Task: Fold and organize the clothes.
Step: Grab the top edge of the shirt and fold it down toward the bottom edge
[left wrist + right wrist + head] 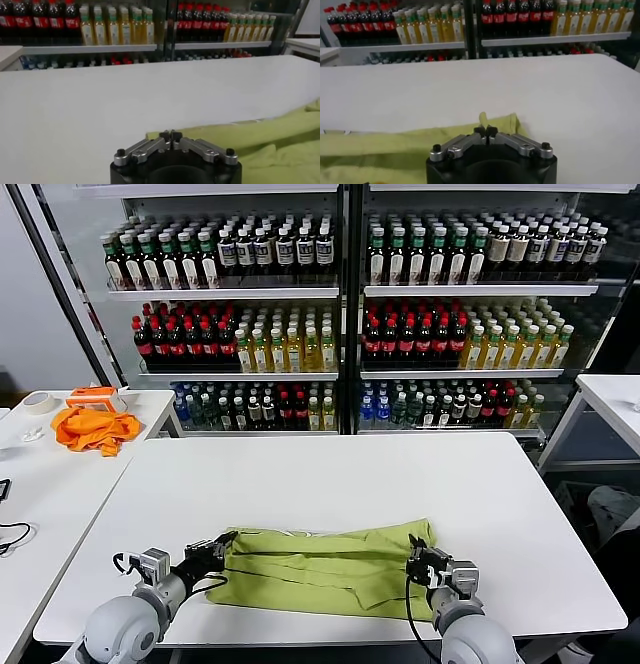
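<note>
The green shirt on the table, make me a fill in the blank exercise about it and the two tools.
1. The green shirt lies on the ____ table.
2. The left tool and the right tool both have their fingers ____.
3. The orange cloth lies on the side table to the robot's ____.
4. Behind the table stand shelves of ____.

Missing words: white; shut; left; bottles

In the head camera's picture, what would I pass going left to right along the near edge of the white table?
Left gripper, shut on the shirt's end → light yellow-green shirt, partly folded → right gripper, shut on the shirt's other end.
</note>
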{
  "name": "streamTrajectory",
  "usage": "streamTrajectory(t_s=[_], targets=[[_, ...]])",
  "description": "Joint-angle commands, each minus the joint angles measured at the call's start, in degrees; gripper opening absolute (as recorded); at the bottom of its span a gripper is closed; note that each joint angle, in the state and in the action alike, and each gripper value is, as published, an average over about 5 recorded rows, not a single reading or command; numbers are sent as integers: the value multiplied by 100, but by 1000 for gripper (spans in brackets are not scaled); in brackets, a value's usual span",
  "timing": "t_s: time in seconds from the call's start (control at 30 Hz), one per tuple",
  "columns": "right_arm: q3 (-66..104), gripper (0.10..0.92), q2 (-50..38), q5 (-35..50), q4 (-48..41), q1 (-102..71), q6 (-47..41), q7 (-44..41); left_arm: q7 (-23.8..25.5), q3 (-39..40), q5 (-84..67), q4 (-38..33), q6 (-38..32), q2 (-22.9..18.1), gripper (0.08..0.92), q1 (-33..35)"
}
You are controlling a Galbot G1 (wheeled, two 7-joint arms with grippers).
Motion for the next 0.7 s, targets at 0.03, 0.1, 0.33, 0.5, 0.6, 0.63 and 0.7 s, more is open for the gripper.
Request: streamTrajectory(t_s=[0.03, 0.1, 0.33, 0.5, 0.6, 0.63, 0.7], targets=[[6, 106, -1, -24, 29, -145, -4, -15, 2, -10, 32, -13, 113, -32, 83, 93], [-5, 106, 7, -41, 12, -149, -6, -24, -2, -4, 30, 31, 123, -42, 83, 44], [8, 107, 33, -228, -58, -198, -52, -194, -91, 0, 82, 67, 288, -61, 83, 14], [152, 189, 23, -349, 138, -317, -42, -210, -292, -61, 104, -111, 319, -95, 148, 90], [321, 276, -2, -312, 406, -465, -46, -210, -501, -111, -24, -249, 226, -110, 234, 100], [380, 302, -7, -287, 500, -528, -54, -206, -580, -119, -65, -281, 182, -119, 260, 97], [495, 362, -10, -241, 685, -666, -70, -200, -751, -113, -130, -319, 105, -152, 321, 102]])
